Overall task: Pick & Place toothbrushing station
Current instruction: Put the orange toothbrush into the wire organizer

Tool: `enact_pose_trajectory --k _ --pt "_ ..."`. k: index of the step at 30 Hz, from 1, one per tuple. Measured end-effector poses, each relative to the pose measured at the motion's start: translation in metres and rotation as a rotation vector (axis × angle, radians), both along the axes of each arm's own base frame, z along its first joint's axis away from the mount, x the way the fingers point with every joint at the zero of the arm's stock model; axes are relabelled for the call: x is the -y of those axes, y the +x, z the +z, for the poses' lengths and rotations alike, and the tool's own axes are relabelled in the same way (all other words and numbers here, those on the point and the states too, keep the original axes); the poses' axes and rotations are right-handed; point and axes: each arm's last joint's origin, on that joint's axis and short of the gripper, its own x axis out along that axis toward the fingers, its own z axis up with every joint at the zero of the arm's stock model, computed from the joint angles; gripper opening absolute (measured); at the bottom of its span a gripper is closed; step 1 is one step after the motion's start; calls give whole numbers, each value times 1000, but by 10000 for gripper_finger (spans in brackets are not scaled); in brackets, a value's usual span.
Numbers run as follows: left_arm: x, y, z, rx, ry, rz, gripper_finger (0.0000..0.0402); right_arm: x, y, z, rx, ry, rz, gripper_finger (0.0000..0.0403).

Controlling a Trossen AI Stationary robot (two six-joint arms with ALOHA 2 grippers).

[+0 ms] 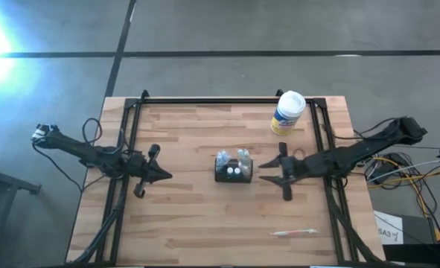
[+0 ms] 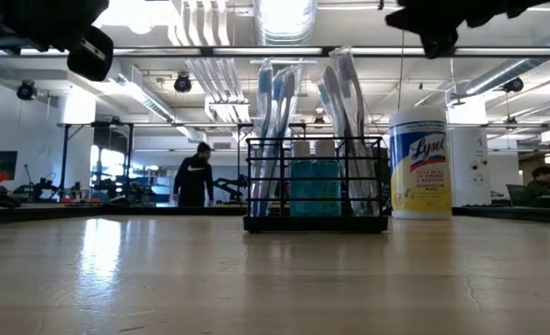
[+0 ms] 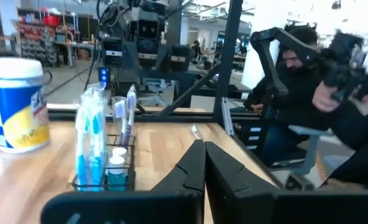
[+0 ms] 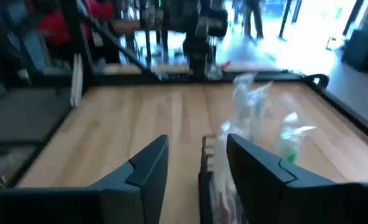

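The toothbrushing station point(image 1: 233, 167) is a small black wire holder with wrapped toothbrushes and two white-capped bottles in it. It stands upright on its base at the table's middle point(image 2: 316, 191). My right gripper point(image 1: 264, 170) is open just to the station's right, raised above the tabletop. In the right wrist view the station point(image 4: 216, 163) shows past the gap of my right gripper point(image 4: 199, 165), untouched. My left gripper point(image 1: 162, 176) is shut and hangs left of the station, well apart from it. In the left wrist view my left gripper point(image 3: 203, 171) points level toward the station point(image 3: 106, 165).
A white canister with a yellow label point(image 1: 287, 112) stands at the far right, behind the station point(image 2: 420, 163). A wrapped toothbrush point(image 1: 294, 233) lies near the front right edge. Black frame rails point(image 1: 130, 134) run along the table's sides. People show in the room beyond.
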Motion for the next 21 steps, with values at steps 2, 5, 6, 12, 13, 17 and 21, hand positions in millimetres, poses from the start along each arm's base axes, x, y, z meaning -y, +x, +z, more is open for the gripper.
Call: enact_pose_trajectory --k 2,5,6,12,13,17,21 --pt "-1 -2 0 9 41 16 4 2 -12 2 54 15 12 144" --pt "-3 -6 1 26 77 45 5 6 -31 0 106 30 30 110" --pt "-4 -7 2 32 86 54 4 8 -37 -2 123 37 35 96" --pt "-9 -15 3 52 181 155 2 17 -61 -24 227 50 57 16" --pt "-11 -15 3 37 189 178 2 17 -64 -26 267 44 95 14" --pt "-13 -19 9 2 220 170 2 17 -73 -37 381 33 208 12" --pt "-12 -22 13 44 274 122 1 19 -76 -47 378 30 206 12"
